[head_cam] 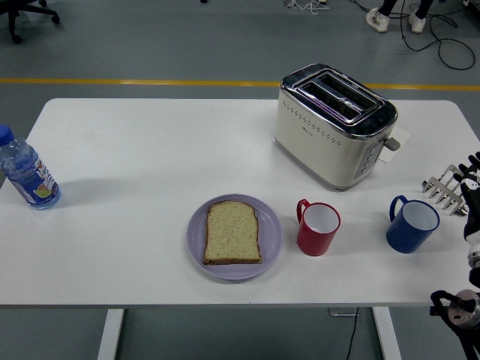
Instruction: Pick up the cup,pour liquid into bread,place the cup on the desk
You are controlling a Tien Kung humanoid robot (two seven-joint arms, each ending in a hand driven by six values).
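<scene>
While your right hand [472,187] sits at the table's right edge, fingers too cropped to tell their pose, the blue cup [412,224] stands upright just left of it; the red cup [319,228] is further left, beside the bread [232,232].

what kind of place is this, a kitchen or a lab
Likely a lab or workshop, not a kitchen: a white table on a grey floor with a yellow line, loose cables, and breakfast props such as a toaster.
</scene>
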